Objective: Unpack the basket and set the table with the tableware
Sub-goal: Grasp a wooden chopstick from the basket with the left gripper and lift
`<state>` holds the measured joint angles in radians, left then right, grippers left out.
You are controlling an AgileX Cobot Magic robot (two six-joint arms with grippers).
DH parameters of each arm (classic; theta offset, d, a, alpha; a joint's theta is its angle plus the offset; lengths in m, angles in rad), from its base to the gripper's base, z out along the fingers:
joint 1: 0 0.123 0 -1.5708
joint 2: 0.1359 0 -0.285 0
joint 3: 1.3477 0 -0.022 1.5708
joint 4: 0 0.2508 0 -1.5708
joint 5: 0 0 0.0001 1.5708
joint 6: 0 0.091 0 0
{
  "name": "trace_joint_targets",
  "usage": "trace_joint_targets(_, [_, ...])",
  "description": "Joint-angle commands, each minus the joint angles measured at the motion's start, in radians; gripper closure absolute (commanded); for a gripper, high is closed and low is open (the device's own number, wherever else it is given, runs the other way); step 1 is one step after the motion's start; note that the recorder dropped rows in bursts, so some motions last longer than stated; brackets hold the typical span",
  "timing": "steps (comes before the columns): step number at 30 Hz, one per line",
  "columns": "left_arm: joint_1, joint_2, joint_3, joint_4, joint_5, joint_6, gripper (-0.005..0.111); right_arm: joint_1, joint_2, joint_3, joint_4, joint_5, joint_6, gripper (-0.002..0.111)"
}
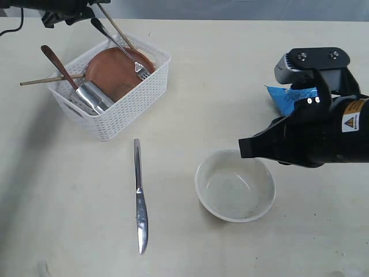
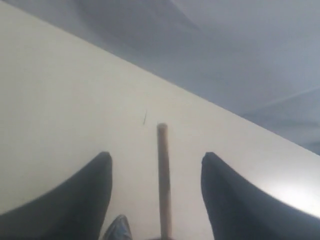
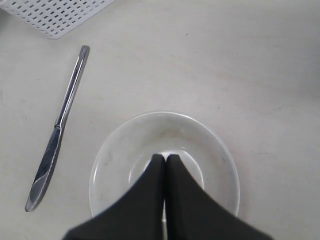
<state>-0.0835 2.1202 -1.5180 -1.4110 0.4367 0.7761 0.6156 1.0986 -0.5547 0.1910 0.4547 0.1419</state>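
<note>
Exterior view: white perforated plastic basket (image 1: 124,109) sits upper-left on the cream table (image 1: 230,69), holding a round brown plate (image 1: 115,72), steel cup (image 1: 95,97), fork (image 1: 118,43) and wooden spoon (image 1: 57,64); knife (image 1: 140,199) and smooth bowl (image 1: 230,187) lie outside; left gripper (image 2: 156,157) is partly open either side of a chopstick (image 2: 163,175), not touching it; right gripper (image 3: 165,157) is pinched closed above the bowl, crinkly blue packet (image 1: 285,98) behind.

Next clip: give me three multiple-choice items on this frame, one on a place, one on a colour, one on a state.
1. The knife lies: A on the table, beside the bowl; B inside the bowl; C in a gripper.
2. The packet is: A red; B blue; C green.
3. The right gripper has jaws: A wide open; B clamped on the knife; C shut, empty.
Key: A, it rests flat on the table; B, its crinkled wrapper shows blue; C, the tips meet above the bowl.
</note>
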Motion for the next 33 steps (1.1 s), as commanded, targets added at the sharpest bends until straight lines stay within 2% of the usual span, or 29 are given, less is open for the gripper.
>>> trace_joint_targets(1, [0.001, 0.042, -0.05, -0.02, 0.067, 0.005, 0.055, 0.002, 0.001, -0.003, -0.014, -0.005, 0.0, 0.109])
trace_joint_targets(6, [0.001, 0.062, -0.096, -0.047, 0.089, 0.005, 0.055, 0.002, 0.001, -0.003, -0.014, -0.005, 0.0, 0.109])
trace_joint_targets(13, [0.001, 0.062, -0.096, -0.041, 0.089, 0.005, 0.056, 0.002, 0.001, -0.003, -0.014, -0.005, 0.0, 0.109])
trace_joint_targets(16, [0.001, 0.062, -0.096, -0.037, 0.091, 0.005, 0.067, 0.002, 0.001, -0.003, -0.014, -0.005, 0.0, 0.109])
trace_joint_targets(22, [0.001, 0.062, -0.096, -0.037, 0.105, 0.005, 0.106, 0.002, 0.001, -0.003, -0.014, -0.005, 0.0, 0.109])
trace_joint_targets(33, [0.001, 0.032, -0.096, -0.037, 0.128, 0.005, 0.107, 0.002, 0.001, -0.003, -0.014, -0.003, 0.0, 0.109])
